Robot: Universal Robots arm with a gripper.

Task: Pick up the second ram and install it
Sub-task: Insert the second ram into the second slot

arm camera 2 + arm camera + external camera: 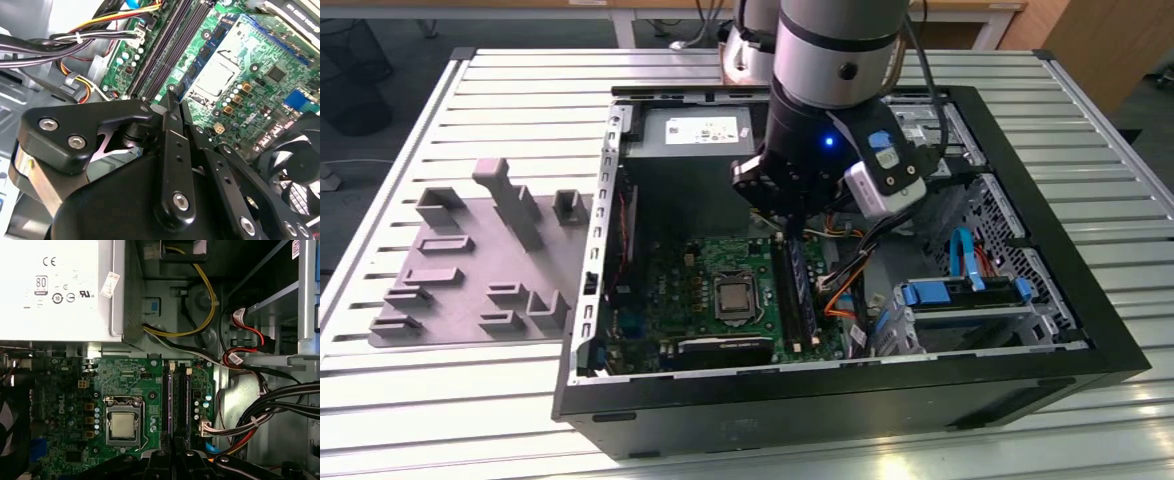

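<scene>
Hovering low inside the open computer case (854,400), the gripper (787,228) hangs over the memory slots (179,405) of the green motherboard (125,375), between the processor socket (122,425) and a bundle of cables (280,405). In both wrist views its fingers (169,107) are drawn tight together, tips pointing down at the near end of the slots. They nip a thin edge.

The second ram (170,405) appears to be the dark stick held in those fingertips, above the slots and not yet in one, with what looks like another stick (188,405) just beside it on the cable side. In the exterior view the two read as one dark strip (797,295) running away from the gripper toward the case's near wall.

Judging from this, the pick-up is done and the work stands at seating: the stick is not yet in its slot and the arm holds one end of it. Finishing the install likely calls for a straight downward push, kept square over the stick so it does not tilt toward its neighbour, with both ends going home.
</scene>
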